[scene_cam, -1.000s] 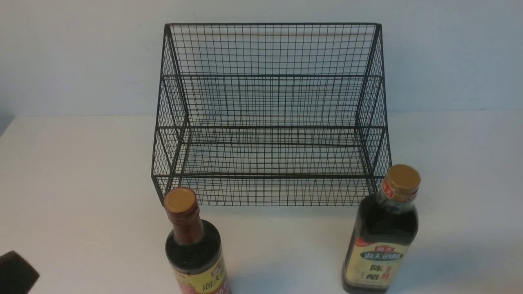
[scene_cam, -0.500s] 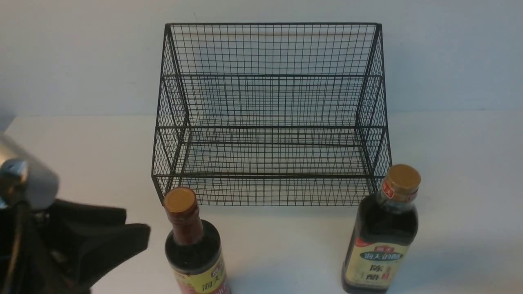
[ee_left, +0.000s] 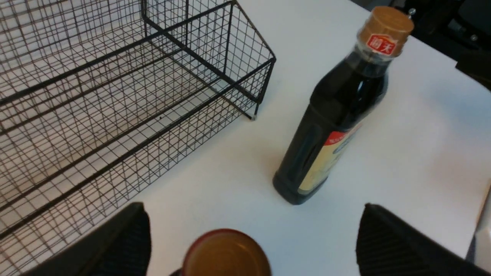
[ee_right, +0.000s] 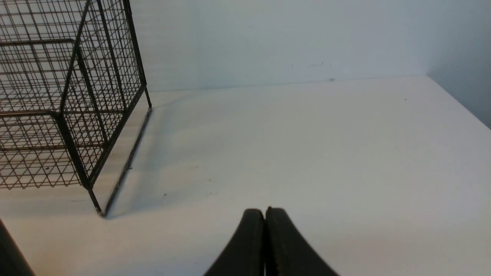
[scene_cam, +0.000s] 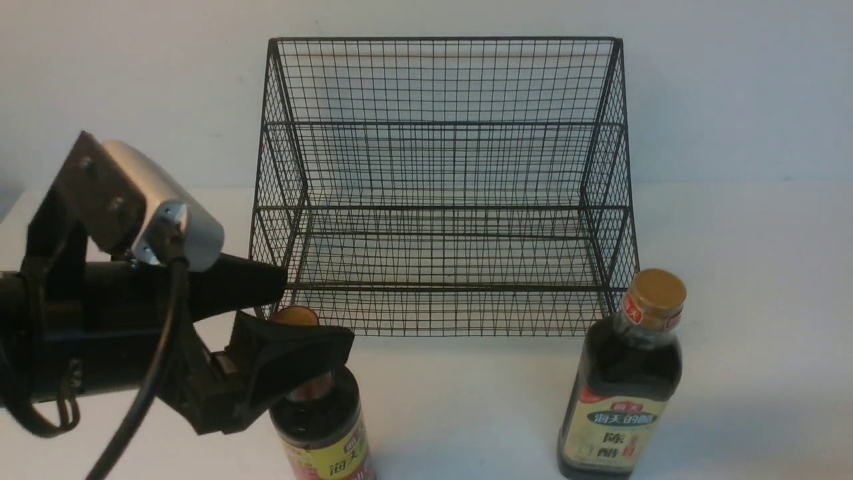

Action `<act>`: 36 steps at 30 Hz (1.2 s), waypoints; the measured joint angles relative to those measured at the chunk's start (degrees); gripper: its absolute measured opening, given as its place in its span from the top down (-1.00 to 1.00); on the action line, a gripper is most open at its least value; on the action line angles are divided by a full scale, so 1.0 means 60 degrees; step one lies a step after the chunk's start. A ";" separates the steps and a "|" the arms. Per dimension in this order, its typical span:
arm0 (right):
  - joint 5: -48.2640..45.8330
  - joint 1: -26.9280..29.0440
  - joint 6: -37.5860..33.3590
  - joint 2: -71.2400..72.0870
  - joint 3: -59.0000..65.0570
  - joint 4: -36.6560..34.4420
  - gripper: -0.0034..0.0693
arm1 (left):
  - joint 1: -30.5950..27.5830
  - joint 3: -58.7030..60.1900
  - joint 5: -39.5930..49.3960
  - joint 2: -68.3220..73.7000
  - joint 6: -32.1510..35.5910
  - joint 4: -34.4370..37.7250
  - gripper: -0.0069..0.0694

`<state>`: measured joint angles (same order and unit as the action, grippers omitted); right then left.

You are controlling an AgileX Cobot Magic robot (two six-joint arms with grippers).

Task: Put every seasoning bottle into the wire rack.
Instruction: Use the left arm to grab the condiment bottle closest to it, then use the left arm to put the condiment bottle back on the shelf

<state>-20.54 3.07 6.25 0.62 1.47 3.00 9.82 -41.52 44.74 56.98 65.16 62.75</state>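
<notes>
Left gripper (scene_cam: 316, 312) spread wide, holding nothing; fingers (scene_cam: 286, 363) sit either side of the red-neck bottle (scene_cam: 313, 417) at cap height. Wrist view shows the gold cap (ee_left: 226, 253) between them, clear of both pads

Bottle stands upright on the table (scene_cam: 466, 400), rack (scene_cam: 440, 80) just beyond the fingertips and empty. Cream-label bottle (scene_cam: 623, 393) is well off to this gripper's right, upright, near the rack's other front corner. Right gripper (ee_right: 264, 214) pinched shut, empty, over bare table, nowhere near either bottle

Handling guess:
- full of dark liquid, so probably heavy for its size, weight low in the body
- smooth wall and glossy label, likely slippery; can't tell glass from plastic, treat as breakable
- tall on a narrow base, so a side knock could tip it
- neck is thin; cap flare above it should stop slip on the lift
- I'd drop a little and close on the neck under the cap, or on the shoulder if the neck swings
- front rail of the rack needs clearing on the way in
</notes>
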 joint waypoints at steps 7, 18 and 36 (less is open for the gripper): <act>0.0000 0.0000 0.0000 0.0000 0.0000 0.0000 0.92 | 0.0000 0.0000 -0.0269 0.0986 0.0405 0.0330 -0.97; 0.0000 0.0000 0.0033 0.0000 0.0000 0.0000 0.92 | 0.0000 0.0000 -0.0287 0.1898 0.0372 0.0269 -0.46; 0.0000 0.0000 0.0080 0.0000 0.0000 0.0000 0.92 | 0.0004 -0.0728 0.0683 0.0709 -0.0966 -0.0271 0.11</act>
<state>-20.54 3.07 6.73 0.62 1.47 3.00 9.84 -45.88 48.84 61.24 59.36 61.12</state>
